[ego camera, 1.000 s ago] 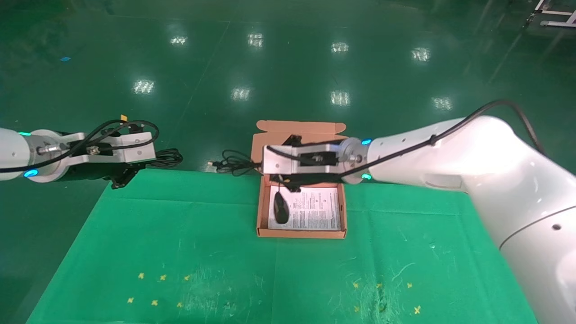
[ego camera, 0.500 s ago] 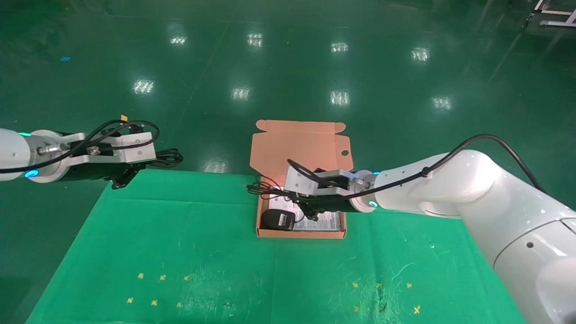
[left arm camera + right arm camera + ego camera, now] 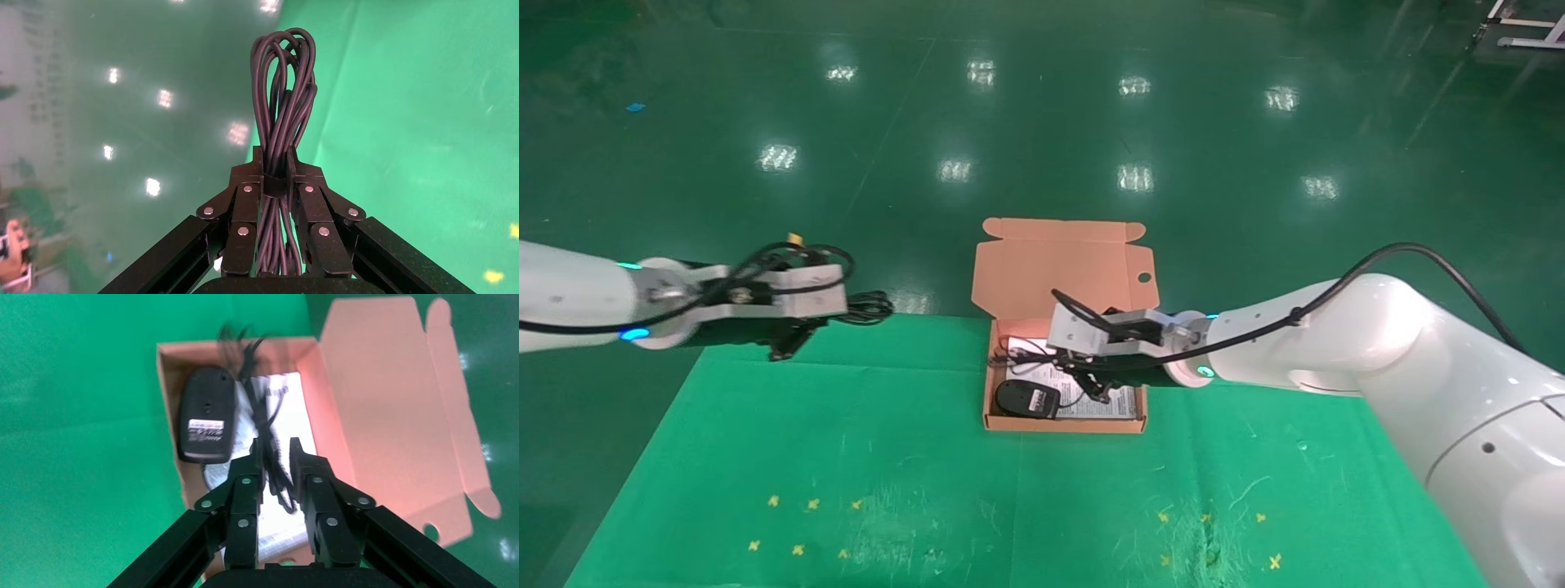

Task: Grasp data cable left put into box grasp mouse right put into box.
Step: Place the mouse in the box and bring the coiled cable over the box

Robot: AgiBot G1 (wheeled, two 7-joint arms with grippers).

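Note:
The salmon-orange box (image 3: 1065,423) stands open at the table's far middle, its flap lid (image 3: 1062,261) leaning back. The black mouse (image 3: 1026,398) lies upside down in the box's left front corner, white label up; it also shows in the right wrist view (image 3: 208,410). My right gripper (image 3: 1095,385) hangs low over the box, jaws slightly apart (image 3: 276,447). The mouse's thin cord (image 3: 269,435) runs loosely between them. My left gripper (image 3: 842,314) is off the table's far left corner. It is shut (image 3: 275,162) on the data cable (image 3: 284,79) at its cinched middle.
A white printed sheet (image 3: 1124,400) lines the box floor. The green table cloth (image 3: 846,425) spreads in front, with small yellow marks (image 3: 801,523) near the front. Shiny green floor lies beyond the table's far edge.
My right gripper came down over the box; the mouse went from hanging on its cord to lying upside down inside. My left arm moved right toward the box with the data cable.

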